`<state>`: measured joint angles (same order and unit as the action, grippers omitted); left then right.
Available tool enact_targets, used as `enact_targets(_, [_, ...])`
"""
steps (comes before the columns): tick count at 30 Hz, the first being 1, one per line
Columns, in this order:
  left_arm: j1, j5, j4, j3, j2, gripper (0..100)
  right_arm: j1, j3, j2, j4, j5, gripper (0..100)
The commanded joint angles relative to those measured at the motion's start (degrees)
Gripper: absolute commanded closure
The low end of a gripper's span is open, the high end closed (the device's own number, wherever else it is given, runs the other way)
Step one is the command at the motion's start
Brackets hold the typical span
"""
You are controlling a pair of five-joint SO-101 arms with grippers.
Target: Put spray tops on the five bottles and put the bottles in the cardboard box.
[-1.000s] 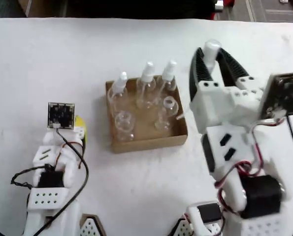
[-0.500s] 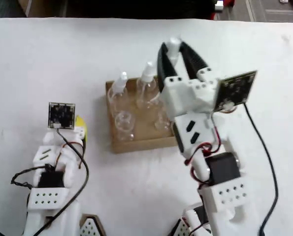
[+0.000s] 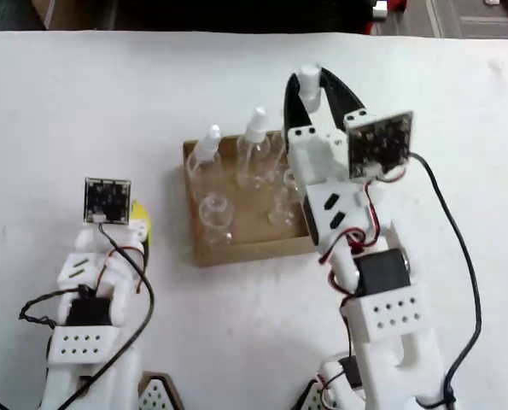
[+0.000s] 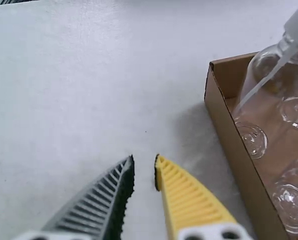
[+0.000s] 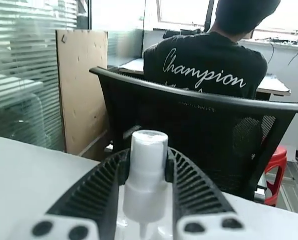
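- The right gripper (image 3: 310, 85) pinches a white plastic spray top (image 3: 309, 79) between its black fingers.
- A second ago this gripper was off to the right of the brown cardboard box (image 3: 236, 249). Now it has swung over the box's far right corner, and its arm covers the box's right side.
- The left gripper (image 4: 143, 167) has one black and one yellow finger. They are almost pressed together, with a thin gap and nothing held. It rests low over the white table (image 3: 83, 102), near the box's left side, and has not moved.
- In the box, three clear plastic bottles with white tops (image 3: 207, 158) stand at the back.
- Two open clear bottles (image 3: 213, 212) stand in front of them, same as before.
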<state>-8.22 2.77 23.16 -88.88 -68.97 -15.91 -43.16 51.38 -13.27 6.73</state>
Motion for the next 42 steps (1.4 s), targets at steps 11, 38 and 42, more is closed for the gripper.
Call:
enact_targets(11, [0.5, 0.6, -0.5, 2.0, -1.1, 93, -0.3, -1.7, -1.5, 1.5, 1.3, 98.3])
enact_targets(38, [0.6, 0.6, -0.5, 2.0, -1.1, 93, 0.0, -25.8, -1.7, 25.6, -7.8, 98.3])
enact_targets(42, [0.6, 0.6, -0.4, 2.0, -1.1, 93, -0.2, -27.9, -1.7, 25.9, -9.1, 98.3])
